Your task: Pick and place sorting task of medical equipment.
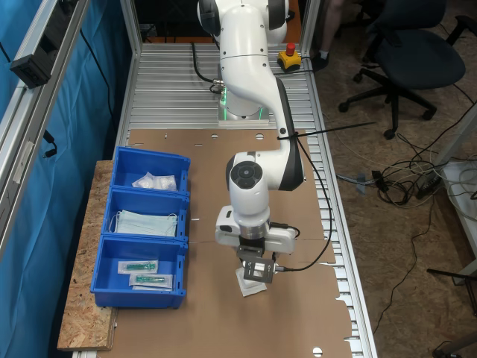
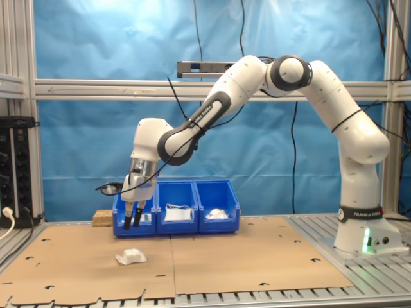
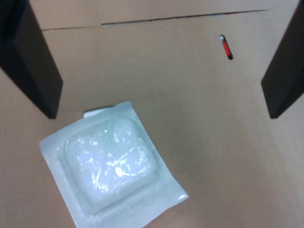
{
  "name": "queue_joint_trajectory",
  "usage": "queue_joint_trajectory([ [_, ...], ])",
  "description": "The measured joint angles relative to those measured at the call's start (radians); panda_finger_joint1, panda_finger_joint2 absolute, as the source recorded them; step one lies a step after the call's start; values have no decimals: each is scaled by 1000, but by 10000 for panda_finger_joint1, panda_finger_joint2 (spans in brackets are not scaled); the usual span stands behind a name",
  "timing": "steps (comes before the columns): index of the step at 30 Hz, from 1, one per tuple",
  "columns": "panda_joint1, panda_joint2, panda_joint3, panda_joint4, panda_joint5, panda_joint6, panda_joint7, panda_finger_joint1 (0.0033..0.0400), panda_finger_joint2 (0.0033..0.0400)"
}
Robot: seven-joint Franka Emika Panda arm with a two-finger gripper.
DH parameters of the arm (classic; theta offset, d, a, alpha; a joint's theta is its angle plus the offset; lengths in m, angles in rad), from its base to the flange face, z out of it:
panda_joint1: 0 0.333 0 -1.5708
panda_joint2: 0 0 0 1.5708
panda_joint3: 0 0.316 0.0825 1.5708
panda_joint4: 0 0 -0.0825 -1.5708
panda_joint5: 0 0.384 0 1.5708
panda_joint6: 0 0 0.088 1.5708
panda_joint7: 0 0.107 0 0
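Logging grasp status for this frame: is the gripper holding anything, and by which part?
Nothing is held. The gripper is open above the white packet, which lies on the cardboard.

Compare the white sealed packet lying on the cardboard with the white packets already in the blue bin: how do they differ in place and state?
The white sealed packet lies alone on the brown cardboard, under the open claw; the binned white packets sit inside the blue bin's end compartment nearest the robot's base. The loose one is single and flat; the binned ones are piled together. Both look white, crinkly and plastic-wrapped.
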Motion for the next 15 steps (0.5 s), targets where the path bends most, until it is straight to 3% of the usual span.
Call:
queue_joint_trajectory([
  [15, 0, 91, 0, 35, 0, 27, 0, 400, 400],
])
